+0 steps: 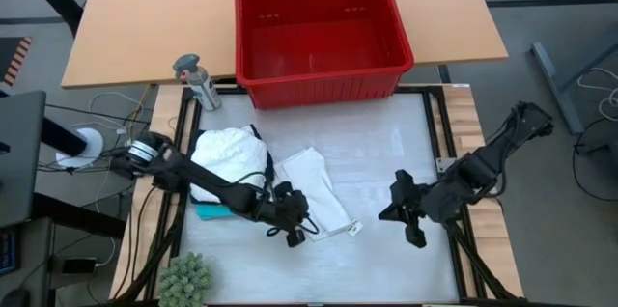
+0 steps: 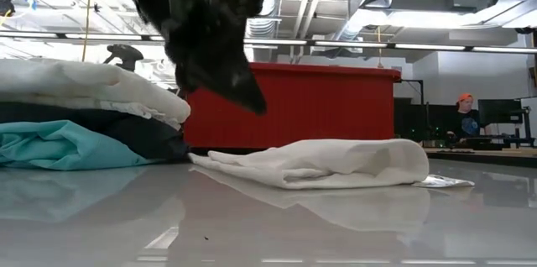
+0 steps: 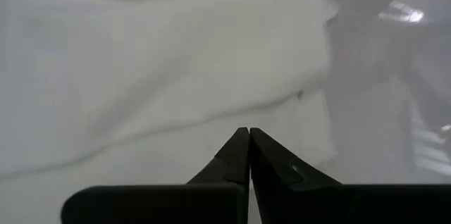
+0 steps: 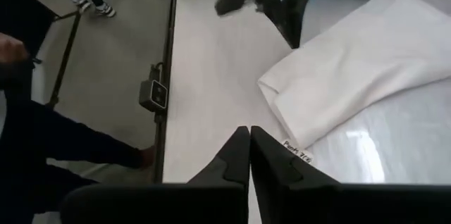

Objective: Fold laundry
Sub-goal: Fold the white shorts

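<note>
Lying folded, white garment between both shut grippers.

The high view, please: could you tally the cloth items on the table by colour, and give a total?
White: 2, the bundle topping the stack and the folded white cloth lying apart beside it.
Black: 1, the black garment in the stack.
Teal: 1, the teal garment at the bottom.
Total: 4

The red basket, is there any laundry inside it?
No, the red basket seen from above shows only its bare floor.
</note>
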